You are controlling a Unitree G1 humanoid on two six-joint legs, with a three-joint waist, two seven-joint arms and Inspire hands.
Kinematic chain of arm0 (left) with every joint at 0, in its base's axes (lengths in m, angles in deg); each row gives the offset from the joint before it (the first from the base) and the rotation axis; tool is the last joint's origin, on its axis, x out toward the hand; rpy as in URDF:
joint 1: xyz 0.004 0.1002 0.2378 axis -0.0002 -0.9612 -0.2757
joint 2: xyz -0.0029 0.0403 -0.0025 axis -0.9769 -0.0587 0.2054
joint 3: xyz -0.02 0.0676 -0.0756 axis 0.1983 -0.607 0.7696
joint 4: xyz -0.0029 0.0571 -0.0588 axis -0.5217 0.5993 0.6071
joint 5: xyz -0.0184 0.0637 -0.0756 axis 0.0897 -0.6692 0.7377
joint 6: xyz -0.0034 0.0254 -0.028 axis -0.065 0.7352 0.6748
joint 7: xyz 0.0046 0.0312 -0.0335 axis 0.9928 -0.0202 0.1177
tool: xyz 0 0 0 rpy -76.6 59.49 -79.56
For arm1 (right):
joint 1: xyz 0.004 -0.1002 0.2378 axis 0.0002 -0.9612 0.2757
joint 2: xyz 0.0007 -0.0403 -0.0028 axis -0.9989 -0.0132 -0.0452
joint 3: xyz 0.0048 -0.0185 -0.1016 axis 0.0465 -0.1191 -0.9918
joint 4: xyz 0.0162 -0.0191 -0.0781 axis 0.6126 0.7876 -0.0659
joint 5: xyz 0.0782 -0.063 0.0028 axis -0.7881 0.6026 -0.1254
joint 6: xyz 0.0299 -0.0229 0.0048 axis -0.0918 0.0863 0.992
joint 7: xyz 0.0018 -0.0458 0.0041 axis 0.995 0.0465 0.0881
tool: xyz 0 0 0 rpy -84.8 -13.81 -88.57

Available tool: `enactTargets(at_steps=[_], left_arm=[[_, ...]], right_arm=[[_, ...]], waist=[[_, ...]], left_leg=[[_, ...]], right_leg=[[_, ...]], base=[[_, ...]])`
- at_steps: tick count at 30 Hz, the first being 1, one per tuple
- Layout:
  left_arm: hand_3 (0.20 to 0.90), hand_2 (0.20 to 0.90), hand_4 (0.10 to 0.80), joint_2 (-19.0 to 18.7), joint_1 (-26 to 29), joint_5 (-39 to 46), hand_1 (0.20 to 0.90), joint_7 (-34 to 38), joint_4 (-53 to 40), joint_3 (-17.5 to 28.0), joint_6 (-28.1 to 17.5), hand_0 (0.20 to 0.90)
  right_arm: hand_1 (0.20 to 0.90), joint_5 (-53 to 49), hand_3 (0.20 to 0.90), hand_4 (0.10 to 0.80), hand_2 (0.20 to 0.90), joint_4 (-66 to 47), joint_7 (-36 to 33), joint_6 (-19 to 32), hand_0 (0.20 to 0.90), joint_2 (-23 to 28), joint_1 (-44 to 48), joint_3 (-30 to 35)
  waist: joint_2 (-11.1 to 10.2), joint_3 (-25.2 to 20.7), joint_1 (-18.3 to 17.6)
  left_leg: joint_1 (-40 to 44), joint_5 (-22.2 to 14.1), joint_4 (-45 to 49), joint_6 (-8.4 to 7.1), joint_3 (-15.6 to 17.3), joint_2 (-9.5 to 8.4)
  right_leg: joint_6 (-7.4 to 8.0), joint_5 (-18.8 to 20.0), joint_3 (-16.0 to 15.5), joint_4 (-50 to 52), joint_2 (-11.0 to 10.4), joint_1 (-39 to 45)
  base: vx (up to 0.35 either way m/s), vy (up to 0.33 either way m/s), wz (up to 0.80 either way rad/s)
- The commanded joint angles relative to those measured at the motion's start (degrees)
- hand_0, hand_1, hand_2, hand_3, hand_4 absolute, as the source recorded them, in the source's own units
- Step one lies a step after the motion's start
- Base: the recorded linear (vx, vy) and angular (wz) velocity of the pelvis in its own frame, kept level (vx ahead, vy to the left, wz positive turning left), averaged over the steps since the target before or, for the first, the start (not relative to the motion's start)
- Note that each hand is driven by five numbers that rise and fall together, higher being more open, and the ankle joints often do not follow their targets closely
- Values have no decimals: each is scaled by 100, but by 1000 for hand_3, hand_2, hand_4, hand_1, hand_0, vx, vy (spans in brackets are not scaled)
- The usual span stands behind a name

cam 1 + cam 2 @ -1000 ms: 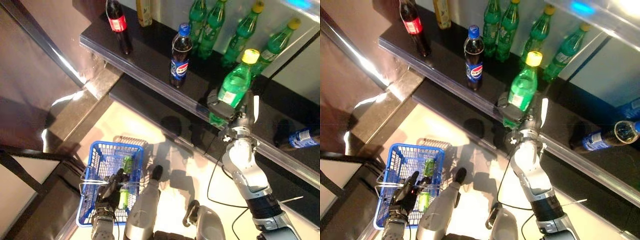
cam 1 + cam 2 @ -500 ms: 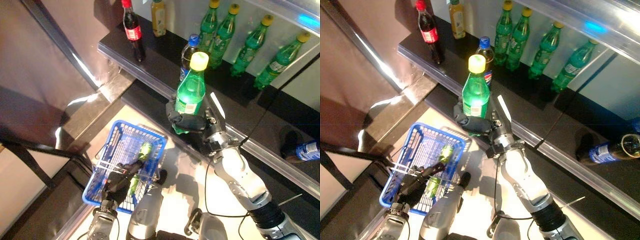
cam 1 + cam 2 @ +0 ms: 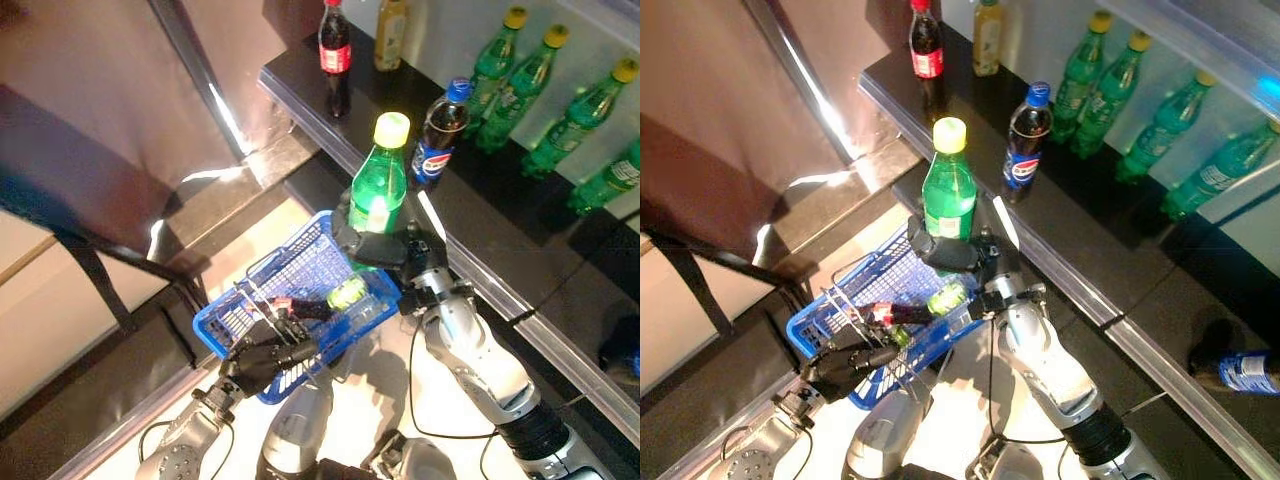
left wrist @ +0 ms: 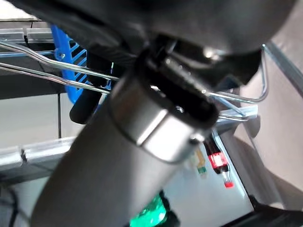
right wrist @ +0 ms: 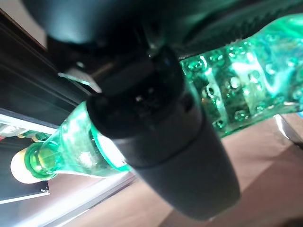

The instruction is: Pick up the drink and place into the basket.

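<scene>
Dark stepped shelves [image 3: 330, 110] run from the top centre toward the right edge of the frame, carrying a row of green bottles [image 3: 497, 65] at upper right, a dark cola bottle with a blue cap [image 3: 437, 135] and a red-labelled bottle [image 3: 334, 45] near the top. Below them lies pale floor.

At centre, the right hand [image 3: 385, 248] has its fingers curled round the lower body of the green drink [image 3: 378, 190], yellow cap up and upright, just above the far right corner of the blue basket [image 3: 262, 296]. Held this way, the bottle looks set to go down into the basket without tipping.

At lower left, the left hand [image 3: 262, 358] has its fingers closed round the basket's wire handles [image 4: 57, 78], keeping the basket raised and tilted toward the bottle, apparently to meet it. A small green bottle [image 3: 347, 292] already lies inside, beside something with a red tip that is hard to identify.

The drink's base is hidden behind the right hand. The left wrist view is mostly filled by the arm itself. At the right edge, another bottle [image 3: 1245, 372] stands on the same shelf as the green ones, cut off.
</scene>
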Motion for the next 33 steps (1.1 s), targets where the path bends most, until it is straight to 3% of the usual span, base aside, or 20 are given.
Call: enactTargets(at_steps=[1,8,22,26,28,33], left_arm=[[200,300,100,21,12,578,300,-1593,-2190,-60,-502,300],[200,300,100,21,256,573,300,-1832,-2677,-47,-373,300],[200,300,100,184,527,663,300,-1588,-2968,137,-180,300],[200,300,100,289,466,730,300,-1779,-3082,166,-90,300],[200,300,100,257,447,768,300,-1911,-3177,180,-145,300],[200,300,100,308,407,900,300,-2036,-3433,227,-144,300]], right_arm=[[300,-91,200,100,300,-591,-65,732,300,-121,534,-189],[300,-517,200,100,300,-366,-62,665,300,-457,515,-356],[300,-727,200,100,300,-102,-149,446,300,-1044,797,-718],[300,-257,200,100,300,68,-281,278,300,-1113,771,-790],[300,576,200,100,300,290,-316,186,300,-1062,718,-835],[300,1340,200,100,300,1148,-32,387,300,-972,641,-909]], waist=[[288,-1271,72],[245,-1247,145],[229,-1364,244],[219,-1422,295],[227,-1443,312],[319,-1503,391]], left_leg=[[329,-494,264,-147,-66,104],[379,-474,229,-138,-160,120],[504,-478,186,-126,-285,105],[492,-503,227,-133,-297,90],[493,-519,240,-134,-289,72],[515,-521,247,-145,-311,14]], right_leg=[[-423,858,-101,-197,131,-238],[-419,880,-199,-231,144,-142],[-437,854,-227,-209,149,-48],[-439,832,-241,-184,137,-37],[-427,820,-258,-155,110,-40],[-424,768,-355,-76,13,8]], base=[[19,-21,18],[24,-32,6],[34,-3,4],[32,5,0],[15,19,0],[40,70,1]])
